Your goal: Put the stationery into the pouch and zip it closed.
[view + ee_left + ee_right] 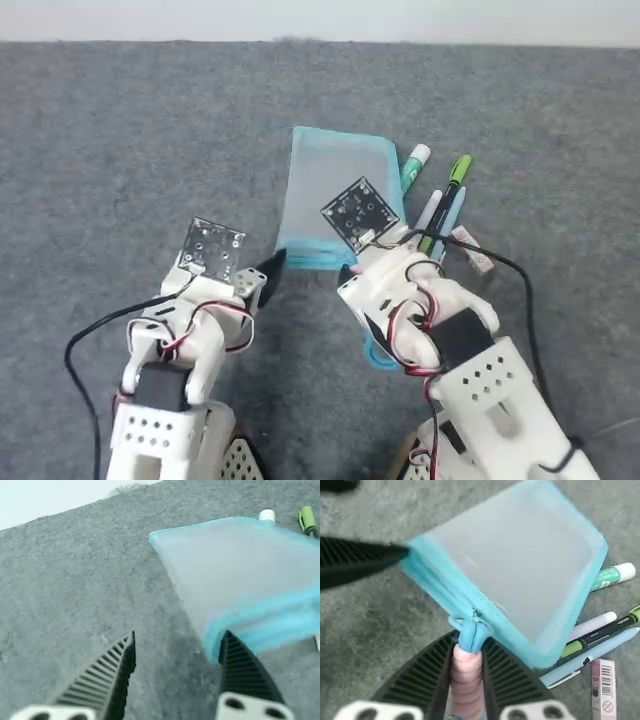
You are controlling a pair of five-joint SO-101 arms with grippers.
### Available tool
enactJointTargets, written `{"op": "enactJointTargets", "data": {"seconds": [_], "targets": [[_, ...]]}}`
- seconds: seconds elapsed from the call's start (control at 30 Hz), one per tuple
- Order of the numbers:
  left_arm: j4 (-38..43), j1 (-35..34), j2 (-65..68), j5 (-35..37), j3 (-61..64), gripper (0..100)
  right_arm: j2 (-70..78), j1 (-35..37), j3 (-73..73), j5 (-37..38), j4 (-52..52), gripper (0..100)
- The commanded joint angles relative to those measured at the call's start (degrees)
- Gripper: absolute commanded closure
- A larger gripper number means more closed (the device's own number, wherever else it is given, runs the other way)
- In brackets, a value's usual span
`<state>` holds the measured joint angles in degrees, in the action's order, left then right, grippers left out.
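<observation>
Stationery lies loose in the high view: pens and a glue stick sit at centre right, just beside the pouch, which sits mid-frame with its zip edge lifted off the grey mat. The left gripper sits at the pouch's lower left corner and the right gripper over its lower edge. Nothing looks packed yet, so we judge the step to be working the zip open. In the left wrist view the left gripper stands wide open and empty. One finger tip touches the pouch's blue corner at lower right of the frame, and the other is apart above the mat. To do this well, we would close those jaws on that corner, or press it down, so the pouch cannot slide. In the right wrist view the right gripper is closed on a pink piece at bottom centre, with the blue zip tab bunched at its end. We cannot tell whether the pink piece belongs to the zip. We would pull straight along the zip line, not across it, low over the mat and slowly, lest the tab slip free.
</observation>
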<state>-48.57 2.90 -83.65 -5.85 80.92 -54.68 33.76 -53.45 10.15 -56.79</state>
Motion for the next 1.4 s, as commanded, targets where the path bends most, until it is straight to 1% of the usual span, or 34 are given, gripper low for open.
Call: {"op": "enactJointTargets", "data": {"seconds": [0.0, 0.07, 0.17, 0.33, 0.5, 0.67, 0.8, 1.0, 1.1, 1.27, 1.37], "targets": [[-5.1, 3.96, -1.14, 0.53, -7.6, 74, -1.71, 0.22, -0.26, -0.53, 2.42, 99.2], [-4.92, 5.98, -1.05, 0.53, -7.25, 74, -2.07, 0.4, -0.26, -0.79, 2.24, 99.2], [-1.76, 6.07, -1.05, 0.26, -4.18, 74, -2.33, 0.31, -0.18, -0.79, 2.15, 99.2], [2.73, 3.87, -1.05, 0.18, -0.84, 74, -2.33, 0.31, 0.35, -0.7, 1.98, 99.2], [3.6, 2.11, -0.97, -1.76, -0.4, 74, -2.33, 0.57, 3.78, -0.79, -2.24, 99.2], [4.92, 1.41, -0.97, -1.85, 1.19, 74, -2.33, 0.66, 4.31, -0.88, -2.33, 99.2], [4.92, 1.67, -0.97, -1.76, 2.68, 74, -1.8, 0.48, 7.21, -0.79, -2.59, 99.2], [4.57, 1.67, -1.05, -1.32, 1.45, 74, -1.71, 0.4, 8.88, -0.88, -2.68, 99.2], [4.13, 1.41, -1.41, 0.53, -0.22, 74, -1.63, 0.31, 7.91, -0.79, -2.33, 99.2], [-6.15, 3.52, -1.41, 3.52, -6.81, 74, 1.27, 0.22, 7.56, -0.79, -1.1, 99.2], [-5.1, 3.96, -1.41, 2.64, -4.44, 74, 2.42, 0.22, 7.74, -0.88, 0.22, 99.2]]}}
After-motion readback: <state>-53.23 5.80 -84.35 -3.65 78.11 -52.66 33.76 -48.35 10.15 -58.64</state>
